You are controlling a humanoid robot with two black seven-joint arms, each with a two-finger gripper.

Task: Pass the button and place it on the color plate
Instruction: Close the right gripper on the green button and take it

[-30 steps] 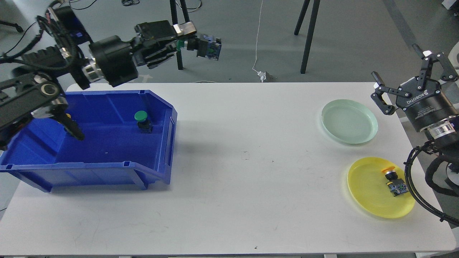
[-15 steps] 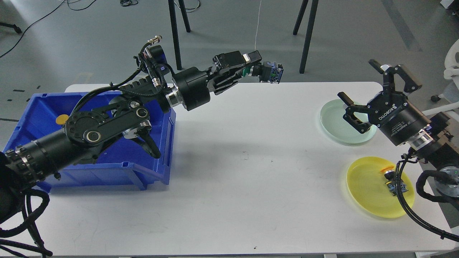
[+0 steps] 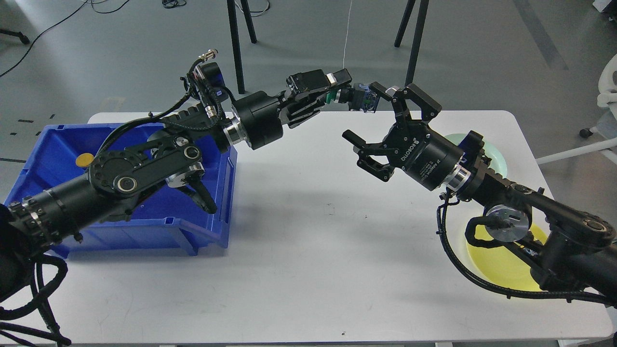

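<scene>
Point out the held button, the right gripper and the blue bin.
button (image 3: 360, 98), head view, its dark body.
right gripper (image 3: 371, 115), head view, between its open fingertips.
blue bin (image 3: 230, 193), head view, its right wall.

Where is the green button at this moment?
Head view: the green button is held in the left tool, above the table's far edge, just left of the open right tool.

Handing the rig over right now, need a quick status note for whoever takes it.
Left gripper: shut on the green button, held in the air over the table's far edge.
Right gripper: open, fingers next to the button, not gripping it.
Yellow plate and pale green plate: both partly hidden by the right arm.
Blue bin: a yellow button cap shows inside.
Done: pick and carry. Left: handover, then placing on the pale green plate.
</scene>
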